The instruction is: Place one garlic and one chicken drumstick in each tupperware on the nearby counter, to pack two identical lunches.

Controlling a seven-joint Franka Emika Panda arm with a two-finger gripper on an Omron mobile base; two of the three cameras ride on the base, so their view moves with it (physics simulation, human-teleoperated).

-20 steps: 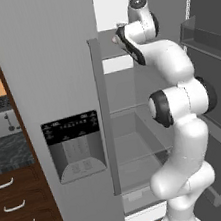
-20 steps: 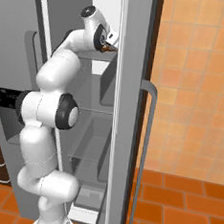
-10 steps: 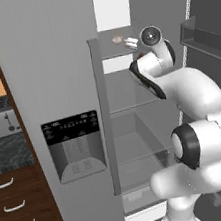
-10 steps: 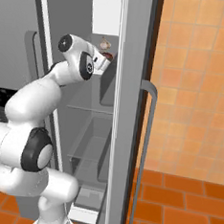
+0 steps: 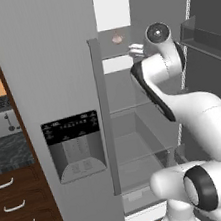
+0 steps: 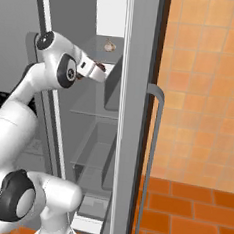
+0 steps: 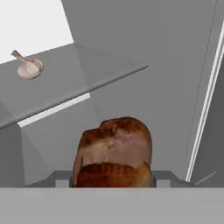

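Grey refrigerator walls (image 7: 144, 39) and a glass shelf (image 7: 87, 70) make the background of the hand view, with the fridge door (image 6: 136, 90) standing open. At the bottom centre of the hand view, the end effector (image 6: 100, 67) is closed on a roasted chicken drumstick (image 7: 114, 153), pressing it on both sides at its thick meaty end. I judge the drumstick as rather light, a little soft on the outside with a stiff bone inside, and its browned skin may be slippery, so a hold across the thick part seems safer than at the thin bone end. One garlic (image 7: 28, 67) lies on the shelf in the upper left of the hand view; it is small, light and round, and would likely roll, so it should be taken across its widest part.
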